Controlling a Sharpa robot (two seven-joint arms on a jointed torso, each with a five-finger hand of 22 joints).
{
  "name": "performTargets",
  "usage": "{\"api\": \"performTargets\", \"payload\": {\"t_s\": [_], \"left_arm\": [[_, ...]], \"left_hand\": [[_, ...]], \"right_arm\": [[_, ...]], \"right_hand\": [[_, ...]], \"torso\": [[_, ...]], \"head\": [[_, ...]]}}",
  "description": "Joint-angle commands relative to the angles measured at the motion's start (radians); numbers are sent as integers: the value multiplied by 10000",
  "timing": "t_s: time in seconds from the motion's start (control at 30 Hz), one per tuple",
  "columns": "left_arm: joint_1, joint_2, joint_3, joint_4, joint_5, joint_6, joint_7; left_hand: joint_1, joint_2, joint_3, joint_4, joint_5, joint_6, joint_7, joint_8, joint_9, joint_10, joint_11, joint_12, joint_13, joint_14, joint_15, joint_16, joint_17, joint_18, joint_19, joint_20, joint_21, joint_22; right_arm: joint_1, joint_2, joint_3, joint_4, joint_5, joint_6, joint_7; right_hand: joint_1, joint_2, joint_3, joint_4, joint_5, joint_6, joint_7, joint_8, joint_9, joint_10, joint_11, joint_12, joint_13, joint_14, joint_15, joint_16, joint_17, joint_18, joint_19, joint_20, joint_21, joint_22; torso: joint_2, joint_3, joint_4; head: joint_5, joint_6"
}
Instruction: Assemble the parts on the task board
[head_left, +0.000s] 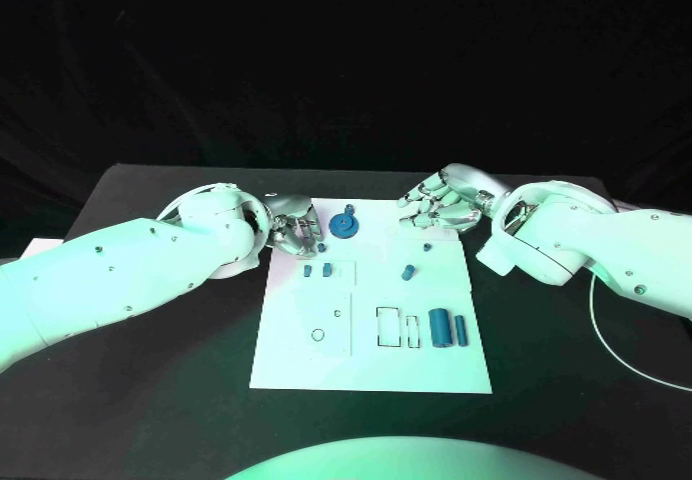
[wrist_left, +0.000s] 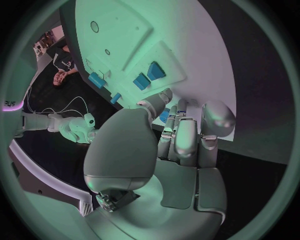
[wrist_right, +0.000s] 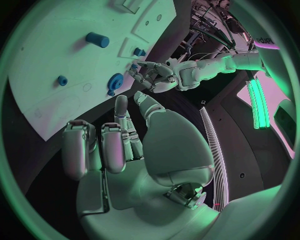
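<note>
Your left hand (head_left: 293, 232) sits at the board's (head_left: 303, 360) far left corner, fingers (wrist_left: 186, 142) curled, holding nothing you can see. The round part (head_left: 345, 226) lies just beside them, toward the board's middle. Right hand (head_left: 440, 208) hovers at the far right corner, fingers loosely bent, empty. Left is nearer.

Two smooth white robot arms are showing rounded, bulging shells dotted with small dark screws. A thin white cable (head_left: 613, 335) is trailing from the right arm. The left hand (head_left: 293, 230) and right hand (head_left: 444, 200) are gleaming silver, built of blocky jointed finger segments with rounded tips, broad smooth palm plates and exposed metal fittings at the wrist
</note>
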Motion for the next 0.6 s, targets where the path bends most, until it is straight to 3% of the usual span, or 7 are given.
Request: {"api": "performTargets", "payload": {"t_s": [0.03,0.1,0.27,0.4,0.53,0.6], "left_arm": [[34,-229,17,123,685,-522,123],[90,-439,26,196,1470,-887,322],[197,-1048,30,381,4501,-2011,1341],[209,-1441,-26,680,8093,-2921,2603],[154,-1753,-134,1074,12260,-2855,3707],[106,-1886,-172,1235,13636,-2699,4157]], "left_hand": [[44,48,126,-56,-23,45,0,66,-12,-50,-6,-2,29,108,64,-6,10,-90,243,70,-9,32],[225,200,359,-165,-3,377,55,236,34,193,-35,125,77,135,34,103,191,-86,217,73,21,68],[484,440,470,-418,-54,1336,32,768,193,1430,-247,942,447,33,-82,183,307,-35,52,13,-120,46],[364,557,203,-385,-80,1394,20,836,179,1296,-281,1218,645,-657,-87,-748,-1196,206,-495,5,-1657,-828],[129,666,-129,-203,-57,1287,53,840,146,1023,-228,1397,771,-1278,-16,-1473,-2304,401,-1058,64,-3024,-1599],[39,707,-341,-137,-19,1284,37,876,144,1046,-247,1607,886,-1375,-19,-1523,-2398,429,-1170,83,-3210,-1693]], "right_arm": [[9,-74,1,-165,-825,278,-55],[14,-142,1,-223,-1494,506,-178],[20,-322,2,-146,-4008,1113,-647],[14,-427,1,-16,-5678,1466,-996],[-15,-510,-4,104,-6782,1628,-1256],[-36,-527,-10,145,-7194,1696,-1378]], "right_hand": [[331,-61,365,-135,-92,263,192,94,25,-374,75,-1224,-1230,424,107,-155,-143,201,-101,43,-105,-172],[546,-102,740,-273,-264,522,201,165,47,-310,165,-1916,-2147,431,148,-224,-227,215,-101,68,-143,-228],[775,-386,1541,-615,-488,1102,12,245,64,164,69,-2941,-4025,441,129,-338,-352,238,-96,77,-224,-334],[732,-533,1830,-660,-820,1306,-70,216,60,326,47,-3253,-4822,453,106,-364,-371,274,-161,86,-366,-567],[677,-648,2061,-624,-1219,1391,-113,159,48,375,54,-3418,-5335,447,111,-426,-446,299,-195,93,-465,-717],[633,-714,2120,-593,-1271,1395,-124,126,40,335,54,-3489,-5508,431,114,-488,-529,324,-246,97,-548,-855]], "torso": [[-18,-2,5],[-10,3,5],[0,6,11],[5,-7,14],[14,-24,23],[3,-20,16]], "head": [[-21,35],[-16,68],[-64,149],[-139,206],[-210,253],[-226,256]]}}
